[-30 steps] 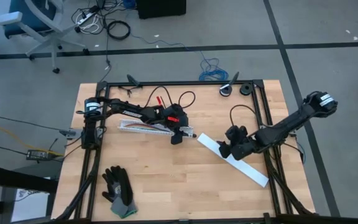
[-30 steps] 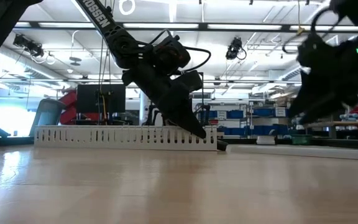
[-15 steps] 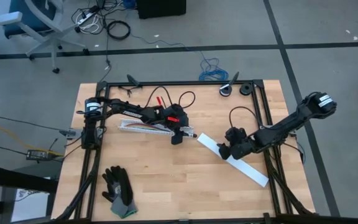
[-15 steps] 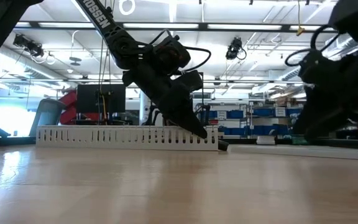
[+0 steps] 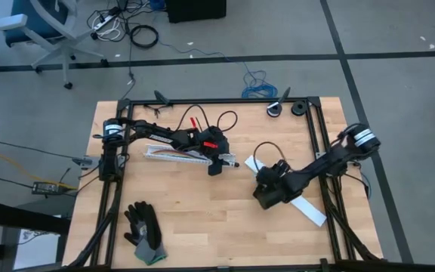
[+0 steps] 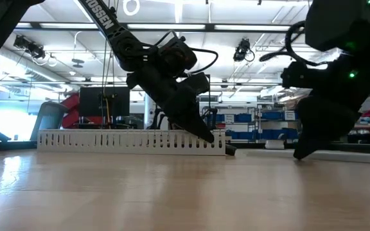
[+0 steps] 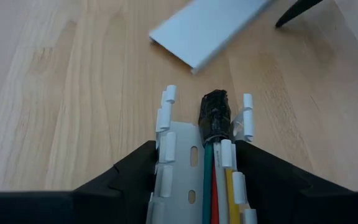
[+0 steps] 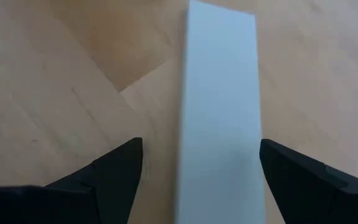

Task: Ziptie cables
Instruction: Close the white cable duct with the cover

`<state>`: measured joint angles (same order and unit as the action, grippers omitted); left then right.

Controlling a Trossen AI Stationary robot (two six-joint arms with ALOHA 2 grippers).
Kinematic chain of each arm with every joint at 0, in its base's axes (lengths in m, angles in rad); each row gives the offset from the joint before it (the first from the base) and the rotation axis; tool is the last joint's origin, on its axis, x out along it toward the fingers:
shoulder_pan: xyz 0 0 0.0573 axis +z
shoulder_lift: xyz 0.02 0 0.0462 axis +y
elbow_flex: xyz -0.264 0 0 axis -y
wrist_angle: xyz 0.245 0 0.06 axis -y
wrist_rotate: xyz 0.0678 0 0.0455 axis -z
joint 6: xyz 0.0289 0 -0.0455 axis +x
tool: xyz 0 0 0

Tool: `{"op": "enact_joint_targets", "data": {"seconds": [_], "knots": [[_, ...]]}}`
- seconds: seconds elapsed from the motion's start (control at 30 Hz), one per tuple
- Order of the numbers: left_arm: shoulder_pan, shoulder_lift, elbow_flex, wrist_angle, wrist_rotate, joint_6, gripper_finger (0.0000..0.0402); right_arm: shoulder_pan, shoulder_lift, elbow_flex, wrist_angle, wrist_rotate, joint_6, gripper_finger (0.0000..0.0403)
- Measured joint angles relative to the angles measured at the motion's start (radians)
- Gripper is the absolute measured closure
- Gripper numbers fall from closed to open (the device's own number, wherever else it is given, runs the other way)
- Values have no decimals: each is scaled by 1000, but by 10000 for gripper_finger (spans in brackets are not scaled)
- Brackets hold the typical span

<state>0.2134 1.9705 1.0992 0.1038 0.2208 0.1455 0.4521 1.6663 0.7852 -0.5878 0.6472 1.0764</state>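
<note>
A white slotted duct (image 5: 174,154) lies on the table at centre left. The cables (image 7: 215,186), green, red, white and yellow, run inside it, and their ends are wrapped in black (image 7: 214,115). My left gripper (image 5: 216,166) is shut on the duct's right end. My right gripper (image 5: 263,195) hangs open, low over a flat white cover strip (image 8: 219,112) right of centre, one finger on each side of the strip. Whether those fingers touch the strip does not show. I cannot make out the ziptie in any view. My left gripper pinches the duct's two slotted side walls (image 7: 164,146) between its fingers, near the duct's right end. It comes slanting down from the table's left, fingers lying along the duct. The duct rests flat on the table, its end (image 7: 166,96) reaching past the fingertips.
A black glove (image 5: 146,234) lies near the front left. Red-handled cutters (image 5: 192,119) and two black round parts (image 5: 276,111) sit at the far edge. Black frame rails (image 5: 319,151) border the table. The cover strip's near end (image 5: 310,211) runs toward the right rail.
My right gripper has swung down and toward the table's left and near edge, rolling as it went. It now hangs low over the cover strip and still stands open. The strip has shifted a little; the duct has hardly moved.
</note>
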Motion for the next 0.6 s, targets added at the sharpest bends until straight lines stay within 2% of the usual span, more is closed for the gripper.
{"op": "enact_joint_targets", "data": {"seconds": [0.1, 0.37, 0.6], "knots": [[0, 0, 0, -2, 0, 0, 183, 14, 36, 39, -45, 47, 25, 94], [0, 0, 0, -2, 0, 0, 183, 42, 29, 39, -115, 125, 30, 94], [0, 0, 0, -3, 0, 0, 183, 70, 15, 38, -209, 141, 129, 94]]}}
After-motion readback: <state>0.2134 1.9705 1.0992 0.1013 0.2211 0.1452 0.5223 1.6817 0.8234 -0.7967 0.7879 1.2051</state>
